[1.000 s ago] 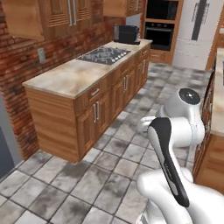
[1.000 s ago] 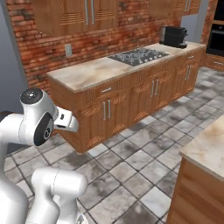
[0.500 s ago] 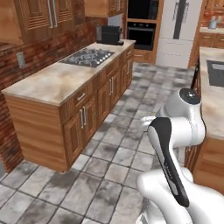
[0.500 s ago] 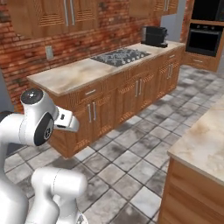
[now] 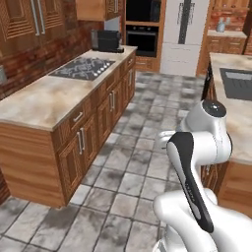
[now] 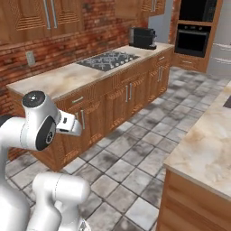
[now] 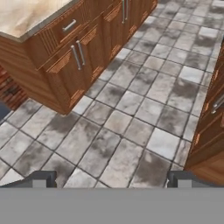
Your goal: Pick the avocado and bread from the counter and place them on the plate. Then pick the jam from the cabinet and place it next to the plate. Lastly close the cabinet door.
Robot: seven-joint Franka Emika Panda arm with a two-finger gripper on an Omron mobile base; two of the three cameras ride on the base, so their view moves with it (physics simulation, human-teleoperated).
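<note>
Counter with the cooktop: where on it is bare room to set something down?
The counter is bare from its near corner up to the cooktop. A narrow bare strip runs along the cooktop's front edge. The far end is tighter: a black appliance stands there, with some bare stone beside it.

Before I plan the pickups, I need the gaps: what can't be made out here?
- Sink in the left base view: cut off by the right edge.
- Small items on the far counter, left base view: too small to identify.
- Gripper in the hand view: only the fingertips rise above the bottom; they stand wide apart.
- Wall cabinets in the right base view: cropped by the top edge.
</note>
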